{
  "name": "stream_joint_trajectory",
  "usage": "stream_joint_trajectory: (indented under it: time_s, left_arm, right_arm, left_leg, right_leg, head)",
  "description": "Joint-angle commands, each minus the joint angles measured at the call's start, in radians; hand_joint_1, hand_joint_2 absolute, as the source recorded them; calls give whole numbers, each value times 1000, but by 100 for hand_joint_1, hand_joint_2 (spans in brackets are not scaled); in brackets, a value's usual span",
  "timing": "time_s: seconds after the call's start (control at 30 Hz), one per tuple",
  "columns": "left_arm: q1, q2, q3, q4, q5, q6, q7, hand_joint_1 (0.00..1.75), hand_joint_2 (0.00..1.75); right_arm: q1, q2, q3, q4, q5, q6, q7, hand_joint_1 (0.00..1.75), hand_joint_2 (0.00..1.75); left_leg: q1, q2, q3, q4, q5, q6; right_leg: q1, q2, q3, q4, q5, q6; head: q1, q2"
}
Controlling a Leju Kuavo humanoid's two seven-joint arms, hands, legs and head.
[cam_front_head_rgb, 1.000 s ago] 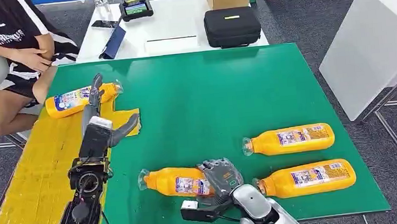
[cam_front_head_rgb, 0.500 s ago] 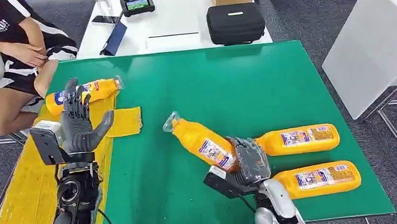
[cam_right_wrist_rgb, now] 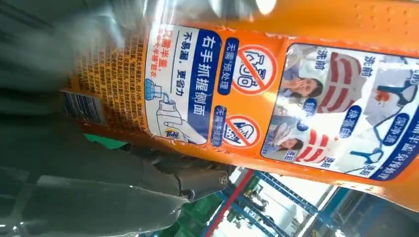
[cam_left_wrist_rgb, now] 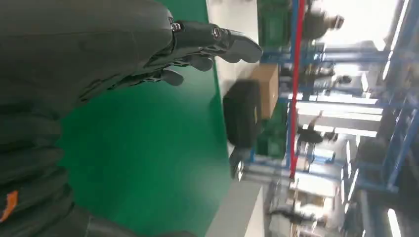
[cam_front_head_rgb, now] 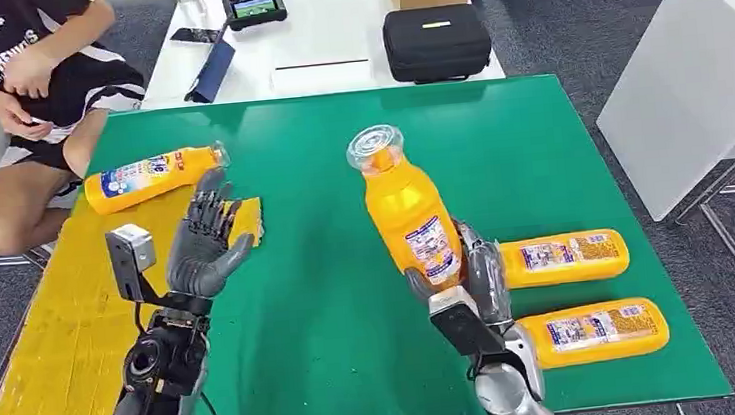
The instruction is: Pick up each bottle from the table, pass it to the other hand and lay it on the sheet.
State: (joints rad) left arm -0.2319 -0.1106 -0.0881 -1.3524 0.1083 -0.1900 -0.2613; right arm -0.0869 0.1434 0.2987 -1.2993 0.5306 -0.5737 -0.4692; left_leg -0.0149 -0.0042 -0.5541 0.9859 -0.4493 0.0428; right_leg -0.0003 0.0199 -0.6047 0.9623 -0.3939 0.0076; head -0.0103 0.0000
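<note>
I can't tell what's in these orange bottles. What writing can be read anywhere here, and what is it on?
"右手抓握侧面": label of the bottle that the right hand holds, right wrist view.
"无需预处理": same label.
"不易漏" and "更省力": same label.
Labels of the three lying bottles and the lettering on the person's shirt: too small or blurred to read.

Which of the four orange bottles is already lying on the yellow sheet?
The bottle at the far left, lying on the yellow sheet. Two others lie on the green mat; the right hand holds the fourth upright.
</note>
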Motion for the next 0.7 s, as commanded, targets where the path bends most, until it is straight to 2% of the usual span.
stream_joint_trajectory:
  time_s: [0.03, 0.2, 0.37, 0.47, 0.63, 0.7]
  left_arm:
    - [-52, 36, -62, 110, 9, -5, 5, 0, 175]
    - [-52, 36, -62, 110, 9, -5, 5, 0, 175]
    - [-35, 36, -169, 57, -1, -68, 20, 0, 175]
    - [-33, 45, -212, 23, -10, -72, 15, 0, 175]
    - [-41, 50, -239, -12, -4, -68, 23, 0, 175]
    - [-31, 51, -240, -18, 72, -116, 35, 0, 175]
  right_arm:
    - [-51, 8, -3, 28, -14, 7, -6, 175, 175]
    - [-51, 8, -3, 28, -14, 7, -6, 175, 175]
    - [-93, -2, 66, 114, -116, 42, -78, 175, 175]
    - [-105, -3, 105, 109, -108, 33, -92, 175, 175]
    - [-145, 0, 141, 122, -67, 35, -53, 175, 175]
    - [-162, 0, 162, 156, -52, 37, -47, 175, 175]
  left_leg:
    - [1, 0, 4, 0, -2, -3]
    - [1, 0, 5, 0, -2, -4]
    - [1, 0, 3, 0, -2, -3]
    - [2, 0, 4, 0, -3, -4]
    - [1, 2, 2, 1, -2, -4]
    - [1, 1, 2, 0, -2, -4]
  right_leg:
    - [1, -2, 4, 0, -2, 0]
    - [1, -3, 5, 0, -2, 0]
    - [1, -2, 4, 0, -2, 0]
    - [1, -2, 5, -1, -2, 1]
    - [1, 0, 2, 0, -1, 0]
    - [1, -1, 3, 0, -1, 0]
  head:
    - [0, 0]
    - [0, 0]
    - [0, 0]
    - [0, 0]
    - [0, 0]
    - [0, 0]
